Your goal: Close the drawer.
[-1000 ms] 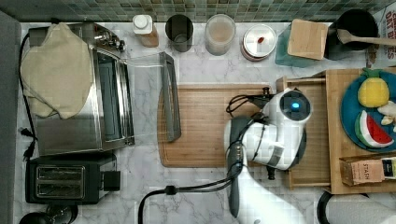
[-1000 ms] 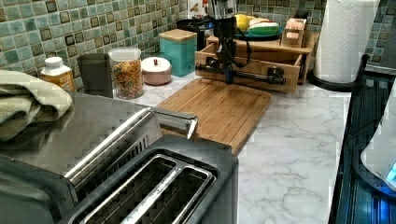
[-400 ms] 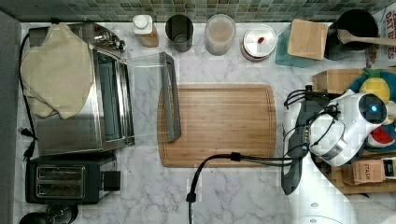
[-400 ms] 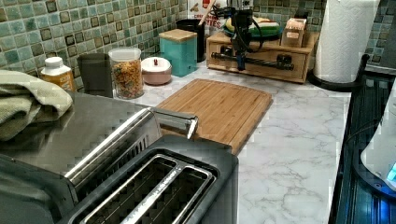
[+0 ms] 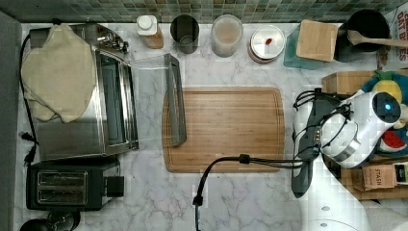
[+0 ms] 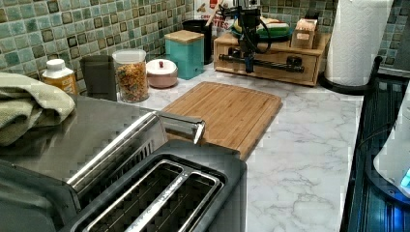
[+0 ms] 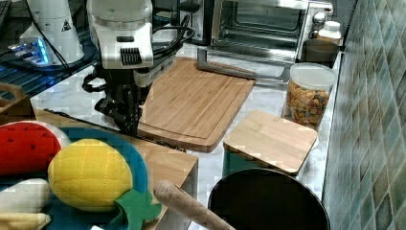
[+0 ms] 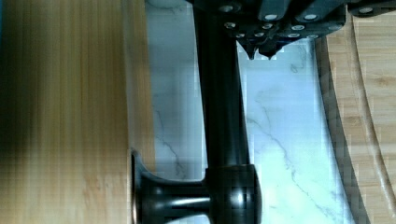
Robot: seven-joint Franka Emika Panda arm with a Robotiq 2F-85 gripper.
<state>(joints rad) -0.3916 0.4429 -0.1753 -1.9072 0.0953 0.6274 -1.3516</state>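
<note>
The gripper (image 6: pixel 248 67) hangs at the drawer (image 6: pixel 270 65) handle (image 8: pixel 223 116); whether its fingers are parted or closed I cannot tell. The drawer sits pushed into the stand (image 6: pixel 316 42) beyond the board (image 6: pixel 227 108), its front largely hidden by the arm (image 5: pixel 358 127) in the top view.

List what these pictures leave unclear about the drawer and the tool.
- Drawer inside: shut in the left view, contents hidden by its front.
- Drawer in the top view: covered by the arm.
- Tool fingers: dark against the handle in the right view, cut off by the frame edge in the wrist view; open or shut is unclear.
</note>
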